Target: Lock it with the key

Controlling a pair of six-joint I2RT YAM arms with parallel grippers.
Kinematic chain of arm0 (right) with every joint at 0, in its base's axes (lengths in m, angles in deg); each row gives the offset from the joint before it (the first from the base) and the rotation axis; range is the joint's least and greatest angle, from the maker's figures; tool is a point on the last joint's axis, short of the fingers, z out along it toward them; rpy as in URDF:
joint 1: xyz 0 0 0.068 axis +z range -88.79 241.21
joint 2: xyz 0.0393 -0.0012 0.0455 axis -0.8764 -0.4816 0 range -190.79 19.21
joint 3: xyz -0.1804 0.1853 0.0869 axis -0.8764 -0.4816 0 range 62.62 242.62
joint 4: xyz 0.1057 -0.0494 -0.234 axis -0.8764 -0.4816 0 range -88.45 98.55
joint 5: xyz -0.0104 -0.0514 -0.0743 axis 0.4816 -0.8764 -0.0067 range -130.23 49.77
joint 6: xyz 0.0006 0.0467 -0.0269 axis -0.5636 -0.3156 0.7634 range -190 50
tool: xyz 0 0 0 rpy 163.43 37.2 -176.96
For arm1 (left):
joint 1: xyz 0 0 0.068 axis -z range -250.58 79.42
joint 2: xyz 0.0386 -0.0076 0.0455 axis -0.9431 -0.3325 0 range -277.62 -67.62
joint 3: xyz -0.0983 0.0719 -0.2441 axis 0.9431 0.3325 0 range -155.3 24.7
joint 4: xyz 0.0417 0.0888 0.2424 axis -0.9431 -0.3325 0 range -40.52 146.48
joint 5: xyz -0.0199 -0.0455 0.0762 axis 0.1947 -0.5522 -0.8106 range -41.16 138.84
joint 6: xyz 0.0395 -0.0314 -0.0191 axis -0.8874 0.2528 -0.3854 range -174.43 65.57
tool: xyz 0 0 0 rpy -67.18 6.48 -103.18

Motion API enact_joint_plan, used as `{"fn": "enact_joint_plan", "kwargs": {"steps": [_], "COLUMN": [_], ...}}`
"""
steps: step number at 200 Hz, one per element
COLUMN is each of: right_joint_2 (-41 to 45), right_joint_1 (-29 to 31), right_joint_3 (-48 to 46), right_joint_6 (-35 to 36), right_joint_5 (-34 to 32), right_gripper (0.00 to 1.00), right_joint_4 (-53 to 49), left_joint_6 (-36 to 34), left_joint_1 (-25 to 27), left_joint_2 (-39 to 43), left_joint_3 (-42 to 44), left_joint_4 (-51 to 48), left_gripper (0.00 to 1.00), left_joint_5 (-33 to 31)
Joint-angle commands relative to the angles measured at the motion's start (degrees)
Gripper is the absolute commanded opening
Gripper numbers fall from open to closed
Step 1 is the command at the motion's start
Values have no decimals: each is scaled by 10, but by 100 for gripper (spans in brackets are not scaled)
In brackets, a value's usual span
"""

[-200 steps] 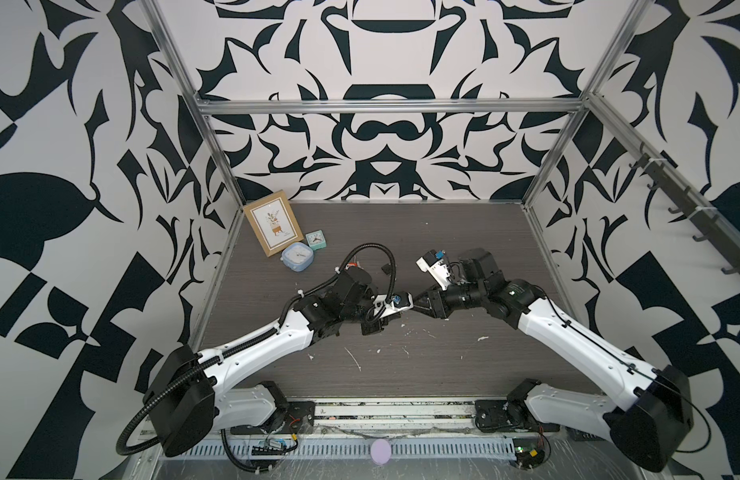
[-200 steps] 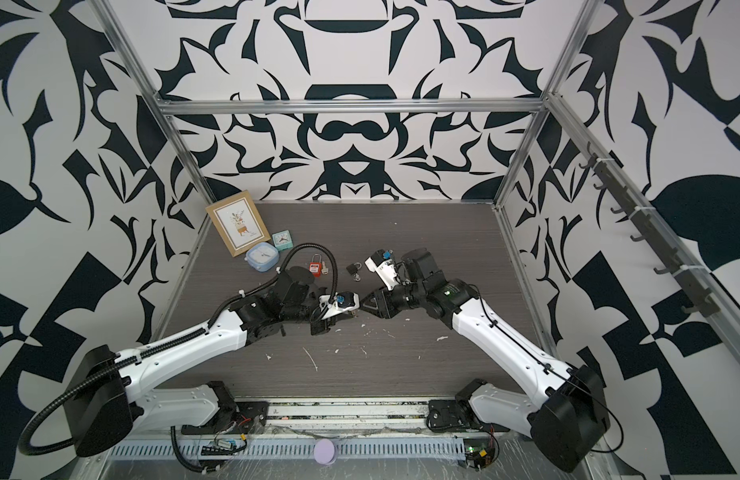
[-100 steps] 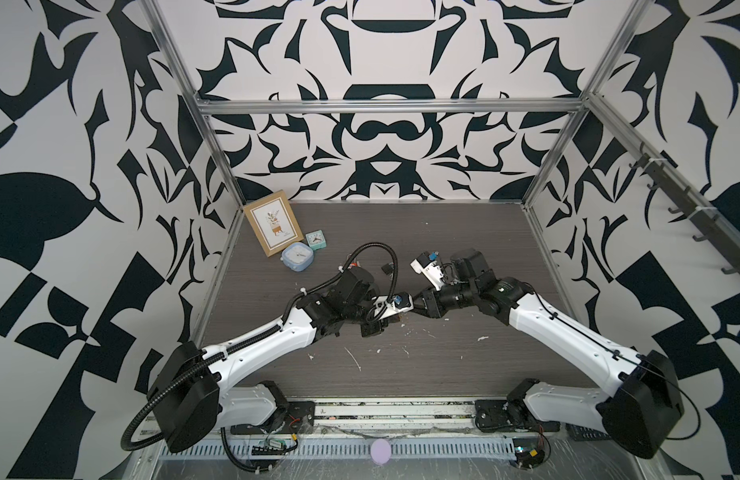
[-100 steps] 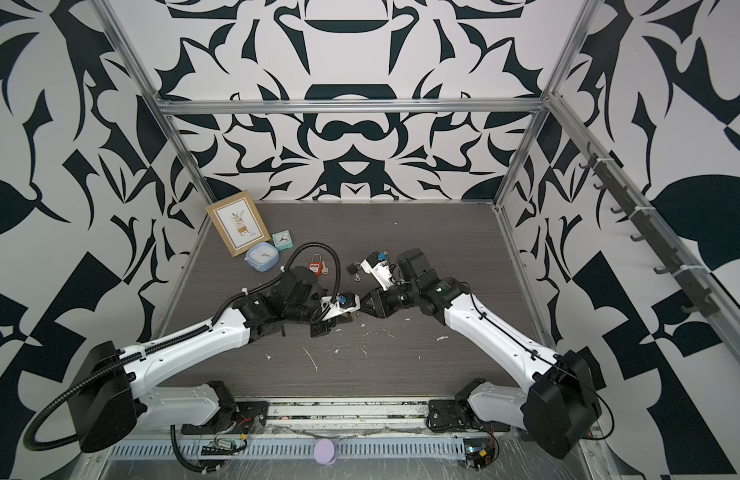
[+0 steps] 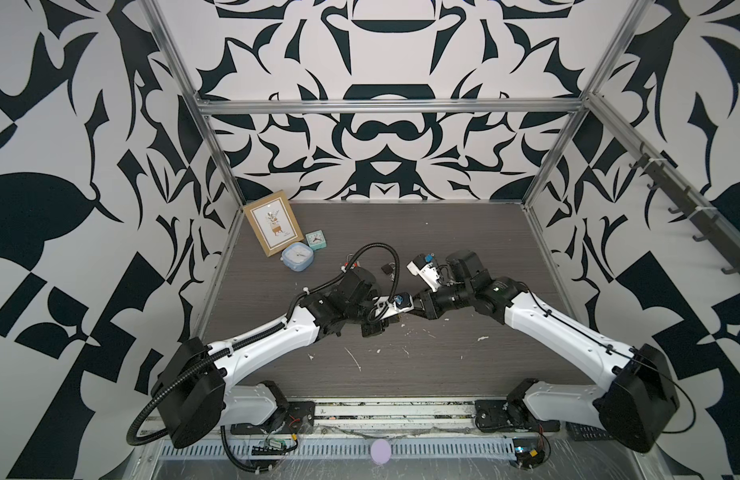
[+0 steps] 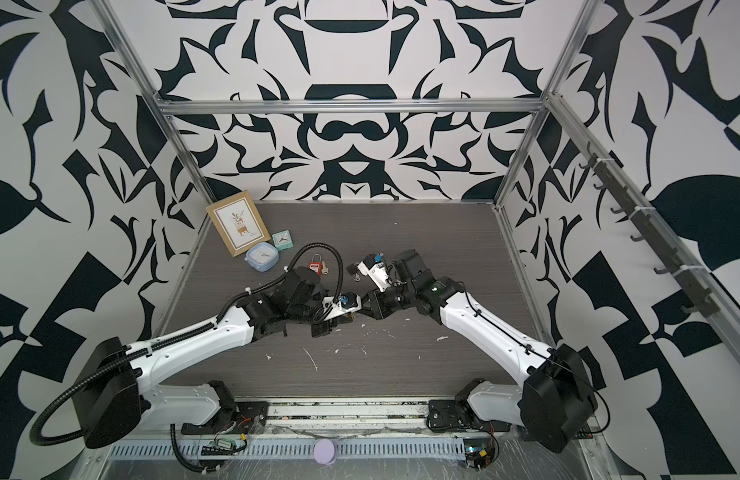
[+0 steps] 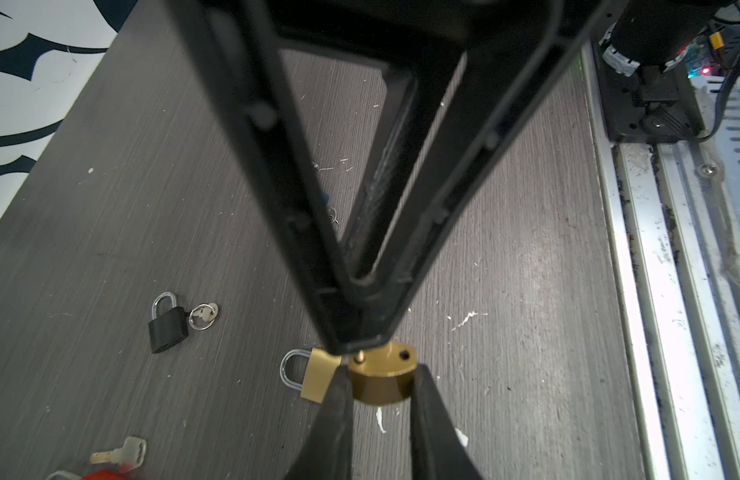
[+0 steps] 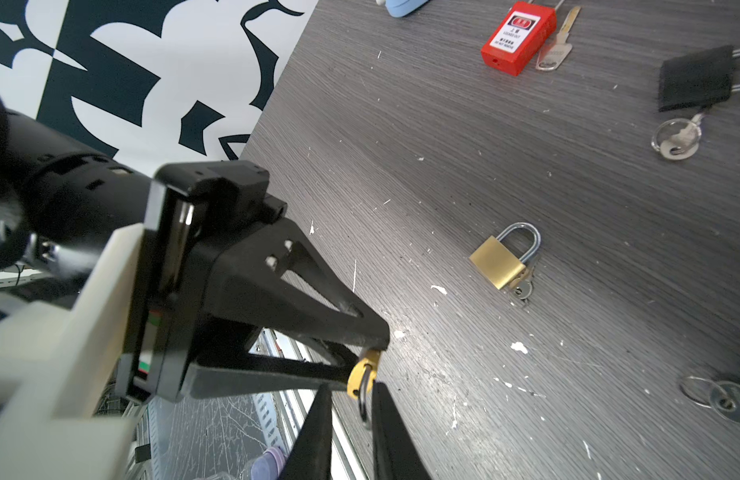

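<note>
The left pincer (image 7: pixel 381 374) clamps a brass padlock (image 7: pixel 381 386) by its body, one finger on each side, and holds it raised off the bench (image 5: pixel 505 249). In the left wrist view the lock's end face is turned to the camera, with one round hole bare and a metal pin beside it. The right pincer (image 8: pixel 351 388) meets it tip to tip from the opposite side. Its jaws are drawn narrow around a thin loop (image 8: pixel 363 401) that juts from the lock, though whether they actually pinch the loop cannot be told. In both top views the two pincers come together over the middle of the bench, with the padlock hidden between them. Just beyond on the bench lies a second brass lock (image 8: pixel 501 259), its shackle closed and a key (image 8: pixel 522 289) at its base. Farther off lie a black lock (image 7: pixel 166 324) with a ringed key (image 7: pixel 202 316). In a top view, a red lock (image 6: pixel 316 266) lies beside a silver key (image 6: pixel 326 269) behind the left wrist. A loose key ring (image 8: pixel 721 397) lies apart from these. A picture frame (image 5: pixel 272 226), a blue clock (image 5: pixel 297 257) and a teal clock (image 5: pixel 316 240) fill the back left corner. The back right of the bench and the strip before the front rail (image 7: pixel 634 257) carry only white flecks, which leaves open room on that side.
</note>
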Motion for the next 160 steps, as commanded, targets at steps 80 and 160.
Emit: {"fn": "enact_joint_plan", "kwargs": {"steps": [80, 160], "right_joint_2": [-2, -15], "right_joint_1": [7, 8], "right_joint_3": [0, 3], "right_joint_6": [-2, -10], "right_joint_5": [1, -11], "right_gripper": [23, 19], "right_joint_4": [13, 15], "left_joint_6": [0, -3], "left_joint_1": [-3, -3], "left_joint_2": [6, 6], "left_joint_3": [-12, -13], "left_joint_4": [1, 4], "left_gripper": [0, 0], "left_joint_5": [-12, -19]}}
